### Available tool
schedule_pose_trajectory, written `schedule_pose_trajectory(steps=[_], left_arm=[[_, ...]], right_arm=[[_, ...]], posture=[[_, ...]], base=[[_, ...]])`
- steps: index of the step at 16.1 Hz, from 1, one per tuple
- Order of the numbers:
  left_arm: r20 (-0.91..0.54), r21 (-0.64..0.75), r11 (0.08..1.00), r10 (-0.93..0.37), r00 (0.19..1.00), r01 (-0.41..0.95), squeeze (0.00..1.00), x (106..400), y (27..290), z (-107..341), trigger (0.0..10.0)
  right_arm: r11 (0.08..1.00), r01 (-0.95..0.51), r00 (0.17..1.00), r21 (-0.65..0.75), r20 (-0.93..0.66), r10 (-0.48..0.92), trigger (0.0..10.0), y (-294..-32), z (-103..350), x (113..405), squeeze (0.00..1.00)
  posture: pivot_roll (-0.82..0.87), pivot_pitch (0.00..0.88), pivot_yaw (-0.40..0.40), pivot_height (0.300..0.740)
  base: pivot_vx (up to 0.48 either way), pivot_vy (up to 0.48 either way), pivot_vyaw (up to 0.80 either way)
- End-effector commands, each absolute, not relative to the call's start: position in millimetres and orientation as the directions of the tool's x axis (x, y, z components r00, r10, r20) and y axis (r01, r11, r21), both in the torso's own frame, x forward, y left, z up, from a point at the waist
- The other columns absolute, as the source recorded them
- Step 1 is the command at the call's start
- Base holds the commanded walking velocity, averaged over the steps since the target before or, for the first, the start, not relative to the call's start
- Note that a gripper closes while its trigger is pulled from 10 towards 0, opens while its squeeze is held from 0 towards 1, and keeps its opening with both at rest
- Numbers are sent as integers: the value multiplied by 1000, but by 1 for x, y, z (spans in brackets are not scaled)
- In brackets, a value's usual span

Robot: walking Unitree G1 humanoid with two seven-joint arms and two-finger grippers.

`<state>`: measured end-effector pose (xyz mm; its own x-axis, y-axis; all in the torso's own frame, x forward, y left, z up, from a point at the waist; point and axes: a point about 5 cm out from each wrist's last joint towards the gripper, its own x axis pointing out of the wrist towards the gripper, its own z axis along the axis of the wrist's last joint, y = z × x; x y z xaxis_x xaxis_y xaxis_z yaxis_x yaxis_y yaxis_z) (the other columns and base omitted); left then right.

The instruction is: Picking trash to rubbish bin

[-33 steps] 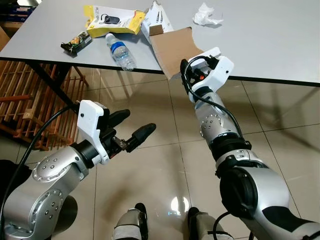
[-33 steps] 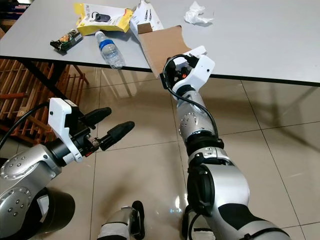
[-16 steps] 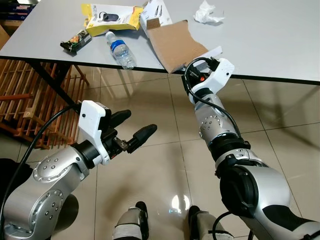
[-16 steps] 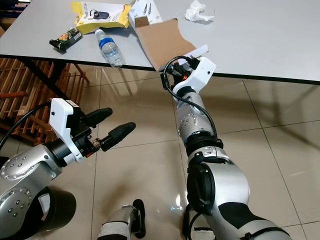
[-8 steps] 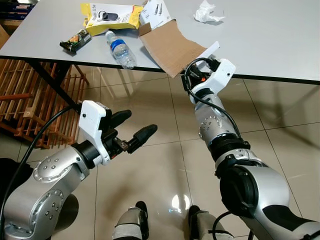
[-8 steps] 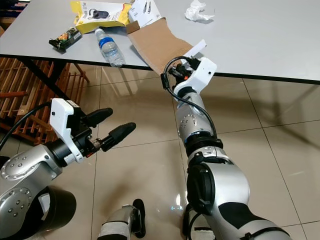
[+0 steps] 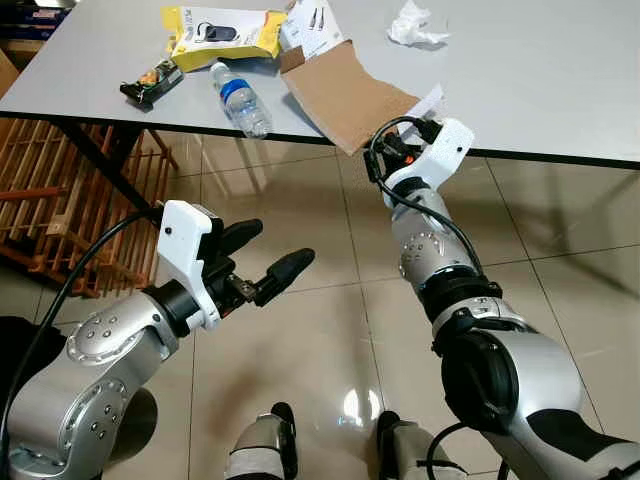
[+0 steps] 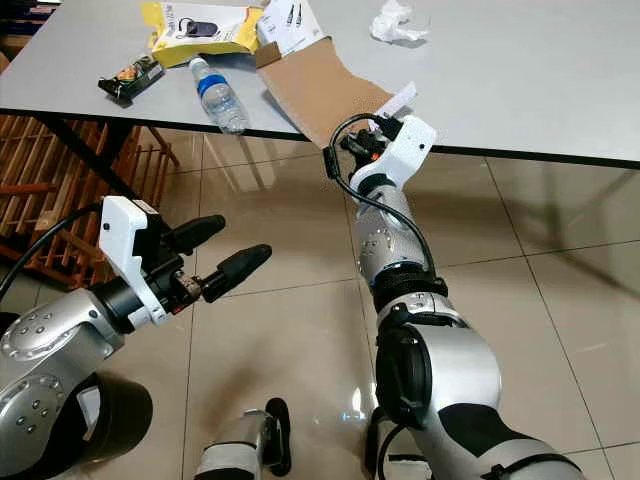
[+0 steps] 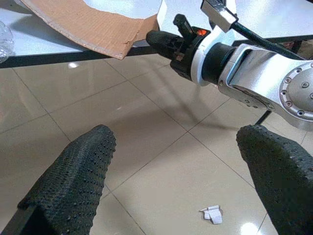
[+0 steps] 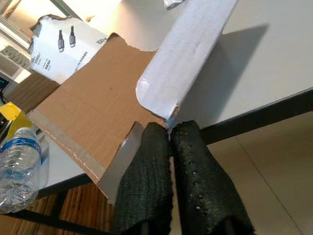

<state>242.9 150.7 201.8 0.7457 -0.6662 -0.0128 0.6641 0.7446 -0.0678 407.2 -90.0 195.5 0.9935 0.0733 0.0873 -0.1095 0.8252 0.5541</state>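
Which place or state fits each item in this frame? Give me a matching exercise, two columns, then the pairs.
Items:
1. flat brown cardboard piece
2. clear plastic water bottle with blue label
3. crumpled white tissue
4. left end effector

Places or states:
A. lying on its side on the grey table
B. open, above the tiled floor
C. pinched by the right end effector at the table edge
D. far on the table, beyond the cardboard

Pairs: 1-C, 2-A, 3-D, 4-B

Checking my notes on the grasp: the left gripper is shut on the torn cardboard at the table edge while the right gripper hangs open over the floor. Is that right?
The sides are swapped. The right gripper is shut on the cardboard piece at the table edge, as the right wrist view shows; the left gripper hangs open over the floor.
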Motion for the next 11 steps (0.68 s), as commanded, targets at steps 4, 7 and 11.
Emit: schedule_pose_trajectory(steps=[4,7,11], left_arm=[[-25,-52,746,-665,746,663,0,241,151,202,10000],[-25,-50,747,-665,747,663,0,241,152,203,10000],[-27,-48,747,-664,747,663,0,240,153,203,10000]], right_arm=[[844,-89,995,528,89,50,10000,-84,201,408,1000],[839,-74,996,540,87,32,10000,-84,203,409,1000],[844,-94,993,528,110,42,10000,-77,212,410,1000]], posture=[[217,295,101,740],[221,294,103,740],[229,292,103,740]], base=[[0,0,0],[0,0,0],[0,0,0]])
